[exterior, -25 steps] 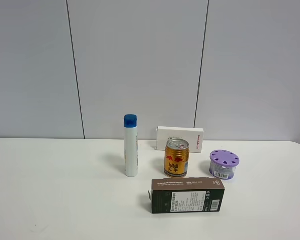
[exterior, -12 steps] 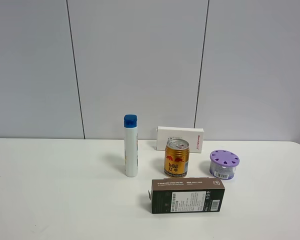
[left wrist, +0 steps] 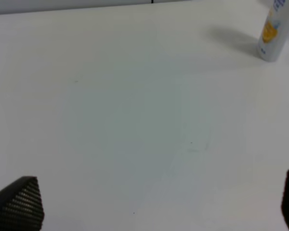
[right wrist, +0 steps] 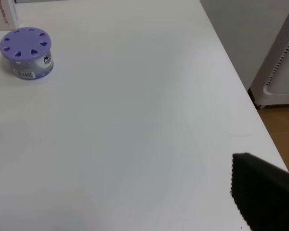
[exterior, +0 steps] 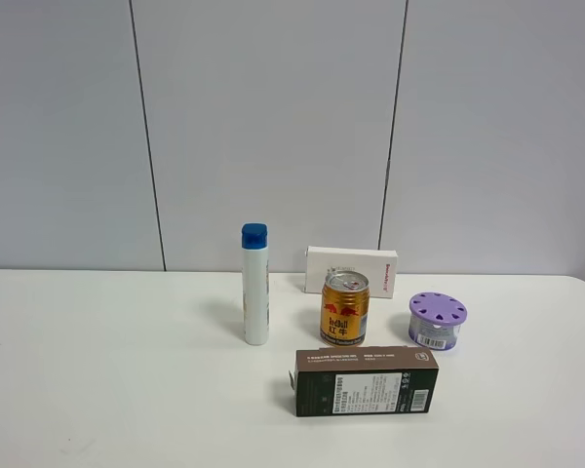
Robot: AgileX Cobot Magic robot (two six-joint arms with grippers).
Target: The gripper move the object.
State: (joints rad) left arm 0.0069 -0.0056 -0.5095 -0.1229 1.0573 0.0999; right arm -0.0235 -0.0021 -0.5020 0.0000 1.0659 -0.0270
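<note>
The gold drink can (exterior: 345, 309), with a red bulls logo and a silver top, stands upright near the middle of the white table (exterior: 107, 370) in the exterior high view. Neither arm shows in that view. In the left wrist view my left gripper (left wrist: 159, 204) is open over bare table, with only its black fingertips (left wrist: 19, 204) showing. In the right wrist view my right gripper (right wrist: 127, 211) is open near the table's right edge, with one black fingertip (right wrist: 262, 192) showing. The can is in neither wrist view.
A white bottle with a blue cap (exterior: 255, 284) stands left of the can and also shows in the left wrist view (left wrist: 275, 29). A white box (exterior: 351, 269) stands behind the can, and a dark box (exterior: 366, 381) lies in front of it. A purple-lidded container (exterior: 437, 320) (right wrist: 26, 53) is to its right. The table edge (right wrist: 241, 91) drops to the floor.
</note>
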